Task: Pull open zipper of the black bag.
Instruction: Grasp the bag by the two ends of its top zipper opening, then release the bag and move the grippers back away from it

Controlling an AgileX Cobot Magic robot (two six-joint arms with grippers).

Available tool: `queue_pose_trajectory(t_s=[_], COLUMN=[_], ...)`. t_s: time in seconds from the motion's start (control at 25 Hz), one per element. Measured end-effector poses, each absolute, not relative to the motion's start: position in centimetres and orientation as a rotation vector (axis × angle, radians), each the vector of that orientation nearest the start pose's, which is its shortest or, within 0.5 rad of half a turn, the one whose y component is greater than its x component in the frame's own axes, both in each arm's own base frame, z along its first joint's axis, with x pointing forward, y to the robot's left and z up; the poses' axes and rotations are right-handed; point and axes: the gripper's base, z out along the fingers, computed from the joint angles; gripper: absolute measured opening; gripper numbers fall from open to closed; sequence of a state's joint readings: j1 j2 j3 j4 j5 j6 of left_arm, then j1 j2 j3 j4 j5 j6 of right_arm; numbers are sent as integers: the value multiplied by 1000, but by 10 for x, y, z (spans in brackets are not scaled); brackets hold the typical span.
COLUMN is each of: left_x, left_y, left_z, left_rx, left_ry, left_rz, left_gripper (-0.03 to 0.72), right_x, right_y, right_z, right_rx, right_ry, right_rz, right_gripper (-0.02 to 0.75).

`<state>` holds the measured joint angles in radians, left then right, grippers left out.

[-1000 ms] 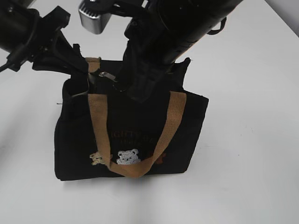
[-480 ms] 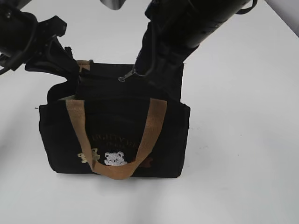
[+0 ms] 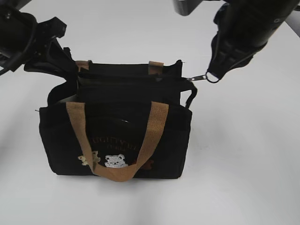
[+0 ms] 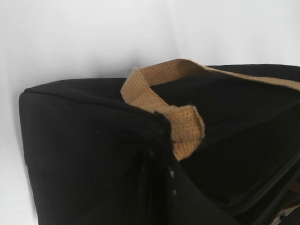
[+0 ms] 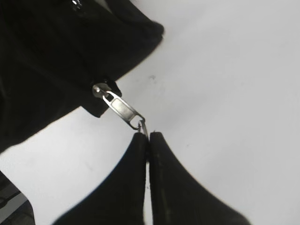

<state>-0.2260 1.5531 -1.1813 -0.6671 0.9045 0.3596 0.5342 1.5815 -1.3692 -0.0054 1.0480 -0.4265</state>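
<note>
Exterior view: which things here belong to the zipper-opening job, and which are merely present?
Job:
black bag
zipper
right gripper, shut on the zipper's ring
left gripper, at the bag's left end

Merely present:
tan handles
white table

Plain white desk (image 3: 253,154) fills nearly the whole exterior view, smooth matte surface, no pattern or markings. Even, diffuse light from above; soft grey shadows only, no hard edges or glare. At the top right corner a darker strip shows past the desk's edge, too little to identify. Both wrist views show the same white surface, a faint speck or two on it.
</note>
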Motion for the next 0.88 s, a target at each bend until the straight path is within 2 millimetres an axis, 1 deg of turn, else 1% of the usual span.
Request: queue_pose_trajectory(t_s=[0.12, 0.32, 0.4, 0.44, 0.52, 0.6, 0.64, 0.72, 0.8, 0.88], left_x=[301, 300, 300, 298, 293, 283, 278, 264, 245, 223], left_y=[-115, -114, -113, -113, -111, -107, -105, -100, -93, -86], left_z=[287, 287, 288, 291, 301, 316, 324, 337, 351, 360], left_rx=[348, 353, 357, 364, 373, 395, 418, 471, 521, 536], left_ry=[2606, 2609, 2607, 2599, 2564, 2518, 2497, 2477, 2472, 2494], left_rz=[-779, -771, -764, -758, -746, -722, -694, -646, -591, -554], left_gripper=[15, 23, 61, 102, 210, 337, 377, 427, 440, 442], right_x=[289, 287, 286, 285, 284, 281, 280, 277, 273, 262], right_y=[149, 151, 152, 152, 151, 149, 149, 148, 146, 140], right_z=[311, 311, 311, 311, 310, 309, 309, 310, 315, 321], right_rx=[-1197, -1135, -1096, -1078, -1012, -956, -933, -913, -894, -873], right_ry=[2501, 2550, 2573, 2590, 2638, 2698, 2726, 2756, 2750, 2738], right_rz=[15, 139, 164, 169, 181, 190, 195, 197, 201, 206], right_gripper=[-1, 7, 68, 127, 283, 417, 463, 507, 524, 530])
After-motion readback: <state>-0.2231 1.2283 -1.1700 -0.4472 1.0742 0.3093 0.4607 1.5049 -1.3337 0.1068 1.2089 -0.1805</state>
